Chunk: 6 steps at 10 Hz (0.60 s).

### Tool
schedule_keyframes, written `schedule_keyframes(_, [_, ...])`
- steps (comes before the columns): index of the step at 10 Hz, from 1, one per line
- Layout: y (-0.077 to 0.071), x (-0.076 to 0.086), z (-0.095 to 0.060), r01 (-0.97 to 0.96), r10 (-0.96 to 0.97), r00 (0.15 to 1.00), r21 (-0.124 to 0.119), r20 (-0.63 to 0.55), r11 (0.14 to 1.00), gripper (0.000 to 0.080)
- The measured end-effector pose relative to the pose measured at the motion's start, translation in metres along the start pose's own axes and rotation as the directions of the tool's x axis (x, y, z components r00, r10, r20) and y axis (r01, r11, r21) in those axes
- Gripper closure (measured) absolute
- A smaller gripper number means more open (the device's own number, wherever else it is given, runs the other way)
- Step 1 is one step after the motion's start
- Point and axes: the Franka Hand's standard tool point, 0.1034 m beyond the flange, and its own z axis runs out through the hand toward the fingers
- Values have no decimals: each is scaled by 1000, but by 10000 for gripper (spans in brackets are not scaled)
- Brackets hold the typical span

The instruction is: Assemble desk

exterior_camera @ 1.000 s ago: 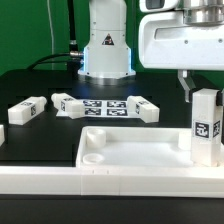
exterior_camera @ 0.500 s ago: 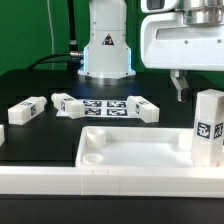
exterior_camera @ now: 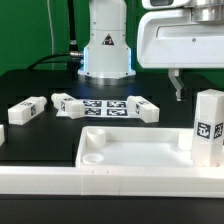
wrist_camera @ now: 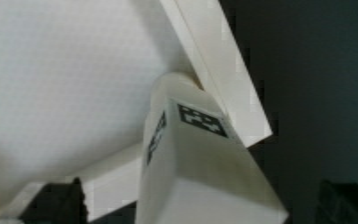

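one white desk slab (exterior_camera: 140, 152), four white legs (exterior_camera: 207, 125) (exterior_camera: 25, 110) (exterior_camera: 70, 104) (exterior_camera: 141, 108) and one flat marker board (exterior_camera: 105, 107).

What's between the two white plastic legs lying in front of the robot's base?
The thin white marker board, between the leg on the exterior view's left and the leg on its right; only that view shows it.

A white leg (wrist_camera: 202, 175) of square section fills the foreground, a little out of focus; one of its faces carries a black-and-white tag (wrist_camera: 204, 117); behind it lies the wide white slab (wrist_camera: 69, 70), whose raised rim (wrist_camera: 211, 50) runs diagonally; beside the rim shows the black table (wrist_camera: 318, 90).
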Motion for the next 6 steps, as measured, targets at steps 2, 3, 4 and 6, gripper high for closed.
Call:
schedule_keyframes(2, [0, -1, 2, 169, -169, 986, -7, 1, 986, 150])
schedule_keyframes(3, [0, -1, 3, 229, -229, 973, -9, 3, 973, 150])
schedule_keyframes(4, [0, -1, 2, 294, -294, 956, -14, 2, 956, 150])
schedule_keyframes(6, [0, 1, 1, 511, -511, 860, -38, 15, 859, 150])
